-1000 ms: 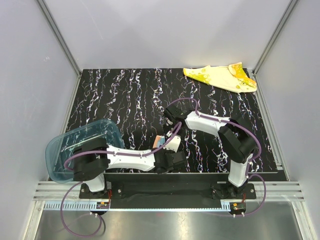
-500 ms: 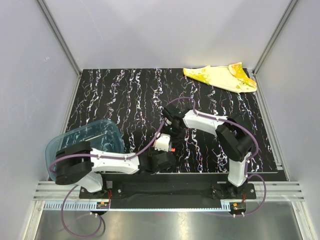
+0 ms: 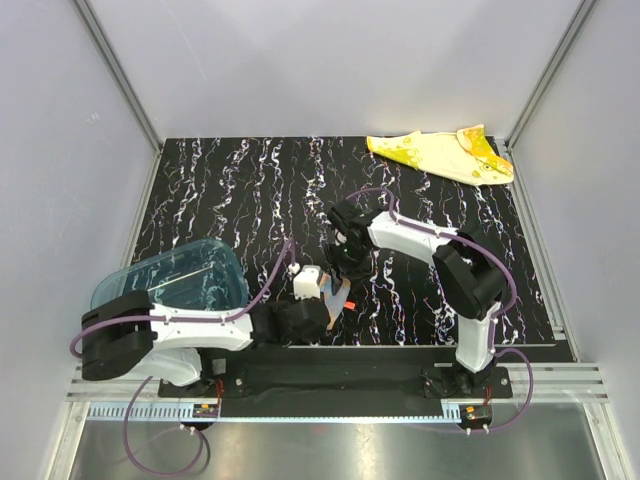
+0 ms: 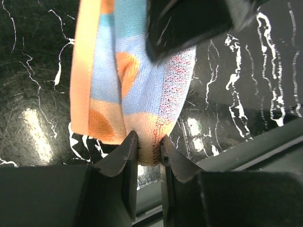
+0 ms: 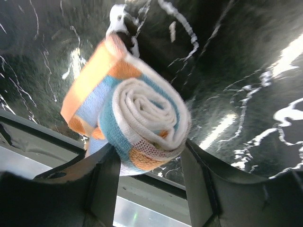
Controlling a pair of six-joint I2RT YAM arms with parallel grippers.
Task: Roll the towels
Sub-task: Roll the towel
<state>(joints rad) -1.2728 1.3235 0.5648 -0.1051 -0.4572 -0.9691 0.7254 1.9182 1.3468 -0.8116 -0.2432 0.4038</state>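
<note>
Orange-pink towel [image 5: 147,125]: wound into a tight spiral with pale blue patches on its outer wrap; an orange-edged flap extends from one side of the roll; it sits near the front edge of the black marbled table [image 3: 230,200], between the two arm tips.

Left gripper [image 4: 147,147]: jaws narrow, pinching the hem at the towel's end (the cloth is visibly squeezed between the two pads).

Right gripper [image 5: 149,158]: jaws at medium width, straddling the end face of the roll, one finger [image 5: 102,184] on each side; whether they press on the cloth or merely flank it cannot be told. In the top view this gripper meets the towel from the far side and the left gripper from the near left.

Yellow towel [image 3: 440,155]: spread flat and unrolled at the far right corner; well apart from both arms.

Translucent teal tray [image 3: 170,285]: at the near left; the left arm crosses its near edge.
</note>
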